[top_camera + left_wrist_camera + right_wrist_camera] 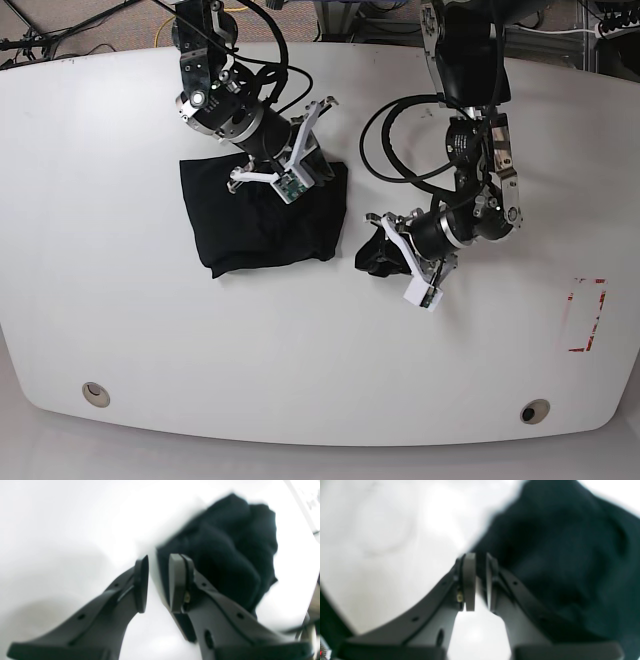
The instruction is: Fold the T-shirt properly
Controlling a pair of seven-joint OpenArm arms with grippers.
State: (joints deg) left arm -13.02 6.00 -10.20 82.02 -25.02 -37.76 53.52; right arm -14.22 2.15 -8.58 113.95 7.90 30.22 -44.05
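Observation:
The black T-shirt [260, 220] lies crumpled left of the middle of the white table [120, 300]. My right gripper [328, 170] sits at its upper right corner. In the right wrist view that gripper [480, 557] has its jaws nearly together with dark cloth [557, 555] beyond the fingertips. My left gripper [385, 250] is over bare table just right of the T-shirt. In the left wrist view the left gripper [158, 557] holds nothing, and the T-shirt [225, 550] lies beyond its right finger [177, 580].
A red rectangle outline [585, 315] is marked on the table at the right. Two round holes [96, 393] [533, 411] sit near the front edge. Cables [400, 140] loop over the table behind the left arm.

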